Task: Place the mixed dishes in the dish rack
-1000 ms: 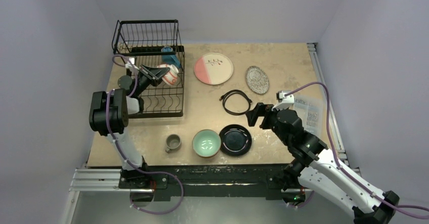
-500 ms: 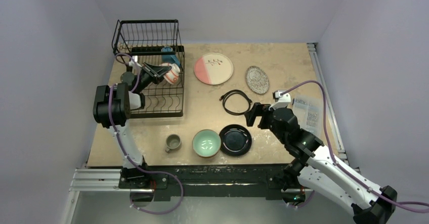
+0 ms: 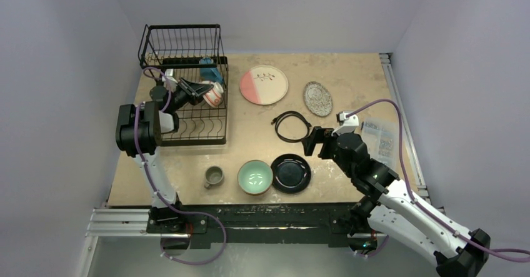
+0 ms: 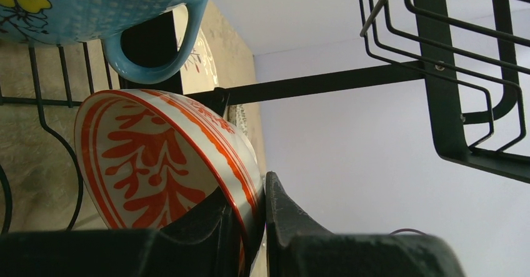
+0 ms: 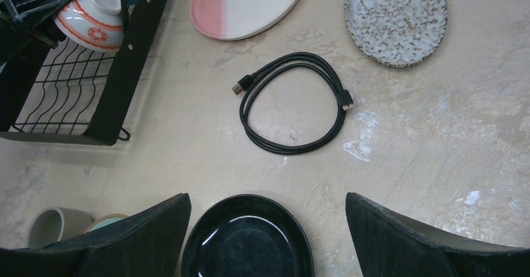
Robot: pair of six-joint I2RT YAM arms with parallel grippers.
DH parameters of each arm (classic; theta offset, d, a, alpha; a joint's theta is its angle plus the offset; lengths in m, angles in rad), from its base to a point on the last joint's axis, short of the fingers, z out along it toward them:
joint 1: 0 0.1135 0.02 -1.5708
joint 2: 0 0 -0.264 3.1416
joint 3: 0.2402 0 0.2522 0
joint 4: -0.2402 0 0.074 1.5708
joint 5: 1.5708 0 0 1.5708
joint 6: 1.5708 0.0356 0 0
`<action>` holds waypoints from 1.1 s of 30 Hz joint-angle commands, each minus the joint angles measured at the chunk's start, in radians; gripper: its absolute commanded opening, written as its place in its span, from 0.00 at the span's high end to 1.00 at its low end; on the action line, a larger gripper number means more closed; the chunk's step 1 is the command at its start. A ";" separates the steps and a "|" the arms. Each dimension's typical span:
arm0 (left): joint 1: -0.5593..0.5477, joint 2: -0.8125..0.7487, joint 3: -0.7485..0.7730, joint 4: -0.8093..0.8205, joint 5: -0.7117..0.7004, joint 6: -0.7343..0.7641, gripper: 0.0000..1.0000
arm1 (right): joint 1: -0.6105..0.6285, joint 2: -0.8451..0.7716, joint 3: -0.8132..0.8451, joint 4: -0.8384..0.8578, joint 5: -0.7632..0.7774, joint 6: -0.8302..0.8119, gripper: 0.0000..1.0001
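Observation:
My left gripper [image 3: 200, 92] is shut on the rim of the red-patterned bowl [image 3: 212, 93], one finger inside and one outside, and holds it tilted over the lower slotted tray of the black wire dish rack [image 3: 181, 44]. In the left wrist view the bowl [image 4: 156, 158] sits just below the blue-handled mug [image 4: 94, 8], which is in the rack. My right gripper [image 5: 267, 197] is open above the far edge of the black plate [image 5: 247, 242] and touches nothing. The mint-green bowl [image 3: 255, 177] and the small grey cup [image 3: 214, 177] stand left of the black plate [image 3: 291, 172].
The pink-and-white plate [image 3: 264, 84] and the speckled grey plate [image 3: 317, 98] lie flat at the back of the table. A black coiled cable [image 3: 292, 126] lies just beyond my right gripper [image 3: 315, 141]. A clear parts box [image 3: 382, 141] sits by the right edge.
My left arm has swung a little closer to the rack, with the bowl held in nearly the same spot. The right gripper has edged slightly left.

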 commanded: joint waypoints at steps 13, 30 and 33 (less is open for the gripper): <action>0.005 -0.038 0.057 0.056 0.063 0.014 1.00 | 0.000 -0.002 0.004 0.039 0.022 -0.017 0.05; 0.068 -0.107 0.028 -0.126 0.051 0.126 1.00 | 0.001 0.002 -0.002 0.045 0.018 -0.016 0.05; 0.071 -0.087 0.040 -0.156 0.053 0.143 1.00 | 0.002 0.001 -0.003 0.045 0.017 -0.017 0.05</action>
